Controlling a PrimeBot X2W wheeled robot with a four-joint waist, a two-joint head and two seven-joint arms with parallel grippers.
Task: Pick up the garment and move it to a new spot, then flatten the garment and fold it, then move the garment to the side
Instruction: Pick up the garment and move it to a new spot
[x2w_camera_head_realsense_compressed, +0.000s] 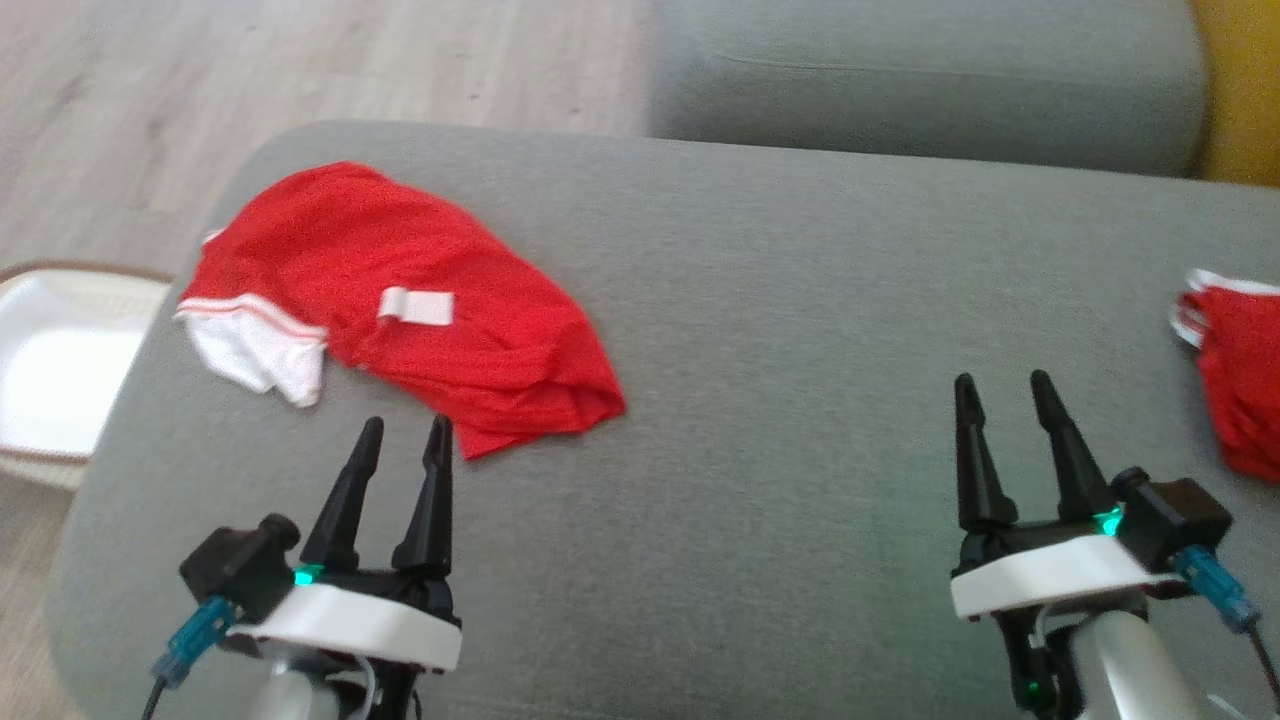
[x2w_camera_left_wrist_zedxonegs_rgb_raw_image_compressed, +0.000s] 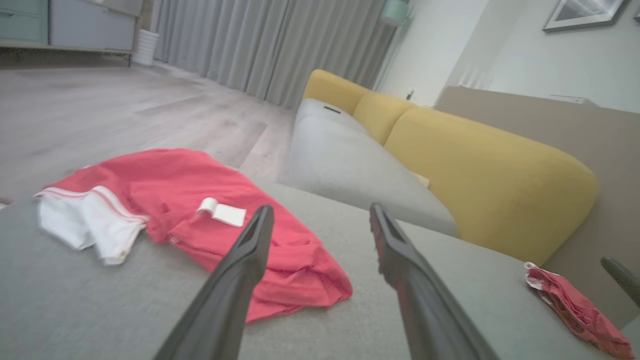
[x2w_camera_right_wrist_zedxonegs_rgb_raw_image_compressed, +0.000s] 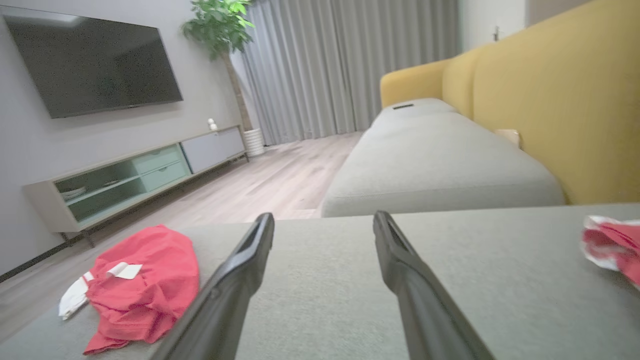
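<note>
The left pincer (x2w_camera_head_realsense_compressed: 406, 425) and right pincer (x2w_camera_head_realsense_compressed: 1002, 385) are hovering wide and empty over the grey fabric ottoman (x2w_camera_head_realsense_compressed: 780, 420). The crumpled red mesh garment (x2w_camera_head_realsense_compressed: 400, 300) with white trim is lying just ahead of the left one; I'd be going low for its near corner. A second red bundle (x2w_camera_head_realsense_compressed: 1240, 390) is sitting far right, looking clear of the path.

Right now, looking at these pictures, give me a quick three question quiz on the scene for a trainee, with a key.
1. True or false: the left gripper is shut on the big red garment.
2. Which is nearer that garment? A: left gripper. B: right gripper.
3. How many red garments lie on the grey cushion?
Key: 1 false; 2 A; 3 two, the smaller garment lying at the right edge.
</note>
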